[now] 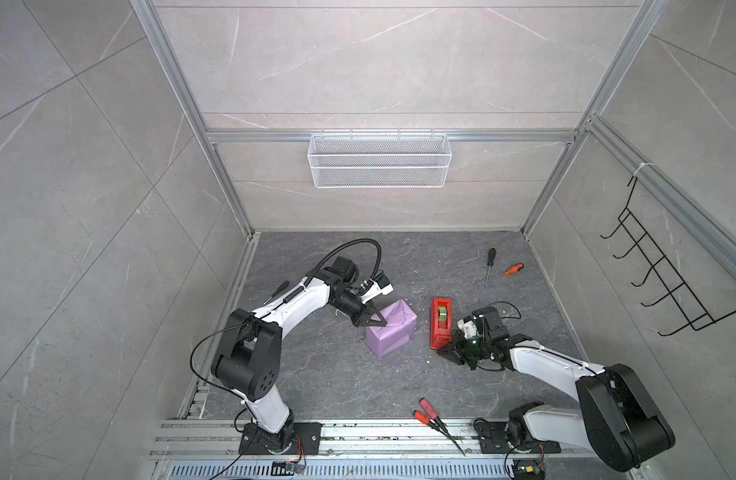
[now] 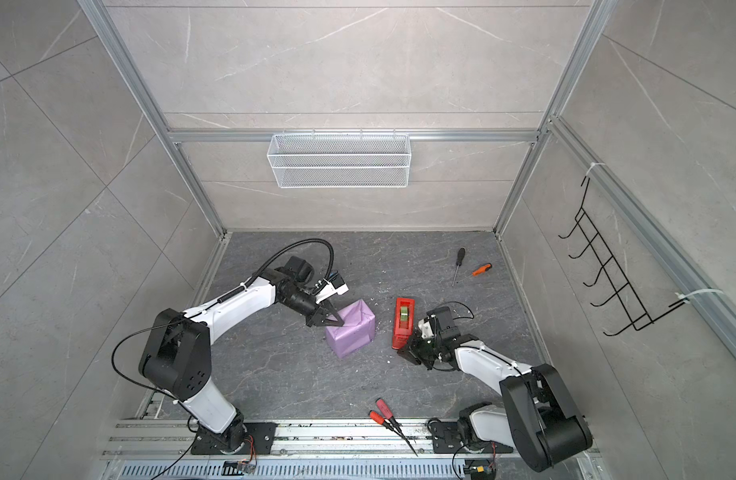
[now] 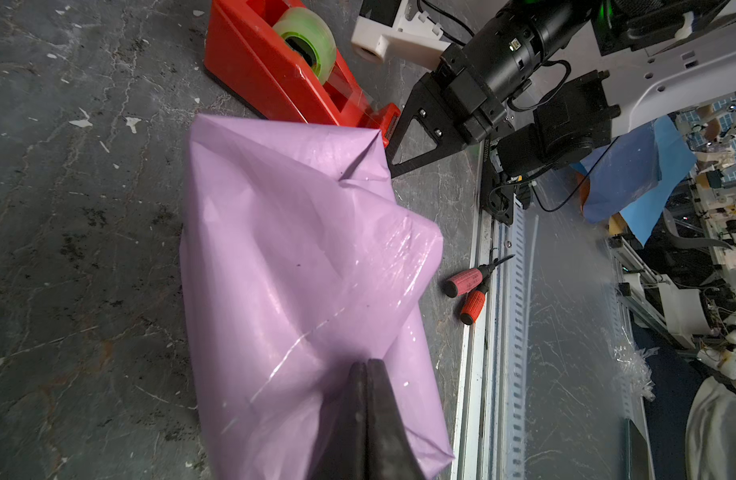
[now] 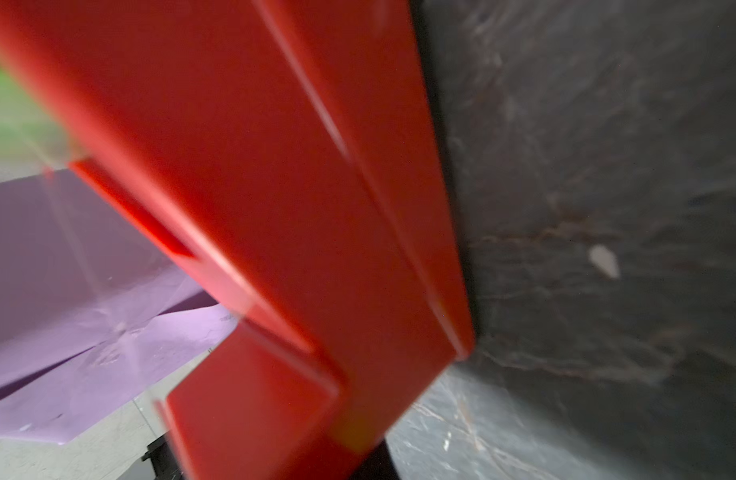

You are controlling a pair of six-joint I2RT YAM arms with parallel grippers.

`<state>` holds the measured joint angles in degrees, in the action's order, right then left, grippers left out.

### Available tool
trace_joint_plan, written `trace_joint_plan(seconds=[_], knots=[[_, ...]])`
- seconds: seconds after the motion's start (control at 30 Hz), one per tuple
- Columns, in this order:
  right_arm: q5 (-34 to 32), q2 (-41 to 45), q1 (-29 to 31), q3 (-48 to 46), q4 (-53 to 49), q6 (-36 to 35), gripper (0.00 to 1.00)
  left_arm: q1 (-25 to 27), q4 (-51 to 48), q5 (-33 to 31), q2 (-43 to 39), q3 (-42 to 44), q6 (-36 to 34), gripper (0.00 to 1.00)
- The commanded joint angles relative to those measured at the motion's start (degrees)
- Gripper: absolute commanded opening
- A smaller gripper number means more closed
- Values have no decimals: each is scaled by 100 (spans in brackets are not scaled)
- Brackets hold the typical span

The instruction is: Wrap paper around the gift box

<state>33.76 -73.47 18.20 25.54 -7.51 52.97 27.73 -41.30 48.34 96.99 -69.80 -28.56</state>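
Gift box unseen inside paper (image 1: 391, 334); left tool (image 1: 379, 322), right tool (image 3: 394, 167) both together (right's tips half-hidden)

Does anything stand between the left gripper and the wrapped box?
Nothing visible does. The shut left gripper seems to touch the purple paper that covers the box. The red tape dispenser stands beside it, on the side away from that gripper.
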Motion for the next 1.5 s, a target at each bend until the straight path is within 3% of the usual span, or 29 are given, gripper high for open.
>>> trace_joint_plan(seconds=[0.0,0.23,0.4,0.5,0.6,0.8,0.93,1.1,1.23,1.47], knots=[[-133,252,210,351,-575,-159,0,58,-145,-668,289,203,-20,0],[-590,919,609,434,-1111,214,0,57,-201,-685,240,193,-47,0],[-1413,-208,563,230,-1102,-318,0,58,-196,-632,219,207,-26,0],[-1394,-298,571,344,-1108,-462,0,58,-194,-641,306,121,-27,0],[-1219,149,640,617,-1656,-656,0,75,-279,-632,353,-2,-10,0],[-263,744,1084,1376,-2584,-1155,0,101,-250,-640,310,116,-32,0],[-535,1039,1103,1264,-2659,-1008,0,101,-194,-654,269,157,-47,0],[-1459,576,1065,895,-2406,-730,0,101,-235,-654,254,125,-35,0],[-2081,188,654,409,-2334,-603,0,101,-139,-606,242,195,8,0],[-1410,1035,791,859,-3051,-914,0,106,-131,-616,204,239,0,0]])
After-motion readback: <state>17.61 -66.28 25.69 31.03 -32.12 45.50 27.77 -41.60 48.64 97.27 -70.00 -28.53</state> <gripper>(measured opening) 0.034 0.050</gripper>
